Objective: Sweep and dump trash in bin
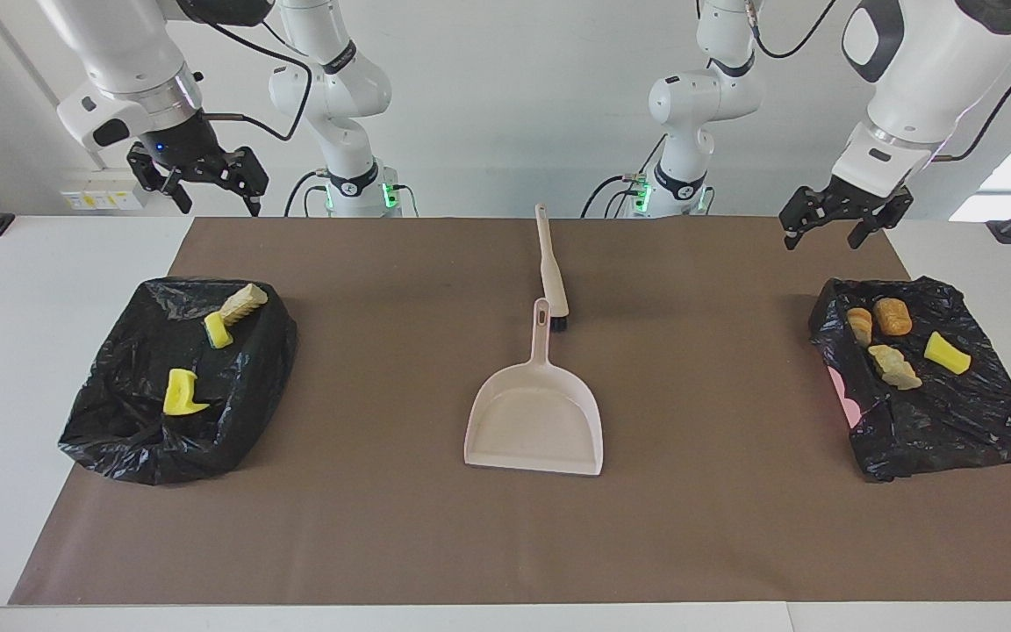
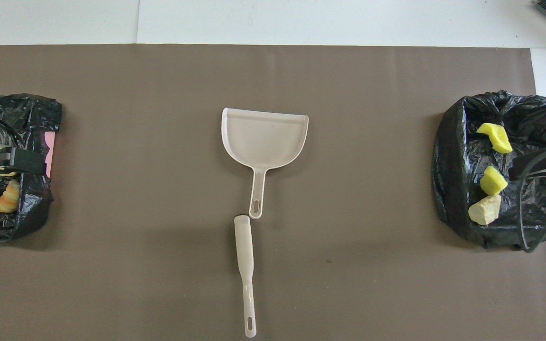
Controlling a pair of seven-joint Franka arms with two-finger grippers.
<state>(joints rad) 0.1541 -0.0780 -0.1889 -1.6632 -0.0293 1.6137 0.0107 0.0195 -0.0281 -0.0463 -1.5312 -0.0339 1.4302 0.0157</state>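
Note:
Two bins lined with black bags hold the trash. The bin at the right arm's end has two yellow chunks and a tan ridged lump. The bin at the left arm's end has two orange-tan lumps, a pale lump and a yellow chunk. My right gripper hangs open and empty high over its bin. Likewise open and empty, my left gripper is raised over the other bin.
A beige dustpan lies flat mid-table on the brown mat, its handle pointing toward the robots. The beige brush lies nearer to the robots, its bristle end touching the handle's tip. A pink bin wall shows under one bag.

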